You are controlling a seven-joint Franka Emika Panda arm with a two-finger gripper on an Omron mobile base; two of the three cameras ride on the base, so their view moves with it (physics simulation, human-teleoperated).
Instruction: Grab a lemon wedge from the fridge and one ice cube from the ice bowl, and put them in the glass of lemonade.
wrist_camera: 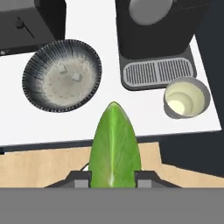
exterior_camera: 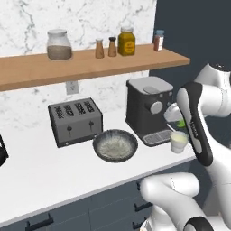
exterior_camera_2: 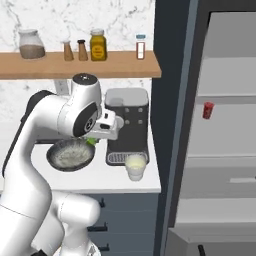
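The gripper (wrist_camera: 114, 178) holds the lemon wedge (wrist_camera: 114, 146) tight. Next it must move right, over the glass of lemonade (wrist_camera: 187, 98), and let go.

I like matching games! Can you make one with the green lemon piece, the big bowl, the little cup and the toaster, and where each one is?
Things:
1. lemon wedge
2. ice bowl
3. glass of lemonade
4. toaster

Places:
A. on the counter, right in front of the coffee machine
B. on the counter, with small ice cubes inside
C. pinched in the gripper, up above the counter edge
D. back by the wall, left of the coffee machine

Pairs: 1-C, 2-B, 3-A, 4-D
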